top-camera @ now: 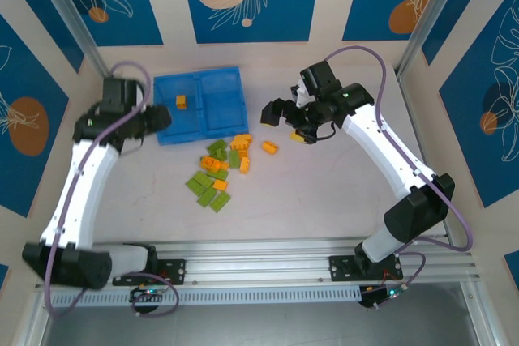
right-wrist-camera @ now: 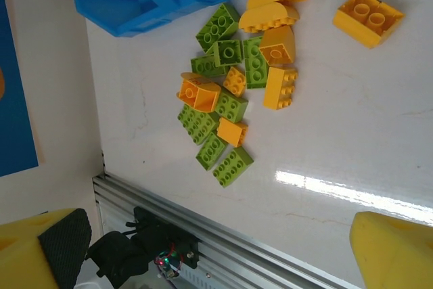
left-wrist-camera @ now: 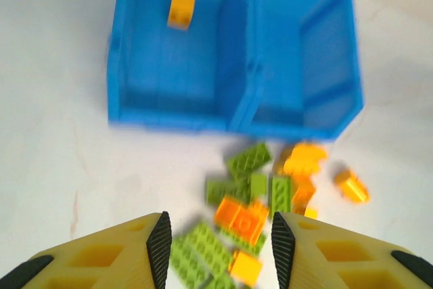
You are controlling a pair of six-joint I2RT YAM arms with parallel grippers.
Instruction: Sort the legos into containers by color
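Two grippers, both holding nothing: the left gripper (left-wrist-camera: 216, 256), partly open, hangs by the left near corner of the tray (top-camera: 195, 137), and the right gripper (top-camera: 288, 123), spread wide, hovers off the tray's right side, above the table (top-camera: 324, 200). One orange brick (top-camera: 182, 102) lies in the tray's left compartment. The other legos (top-camera: 217, 174), green and orange mixed, sit heaped on the table just in front of the tray's right compartment, with a lone orange one (top-camera: 270, 147) a little apart to the right, near the right gripper.
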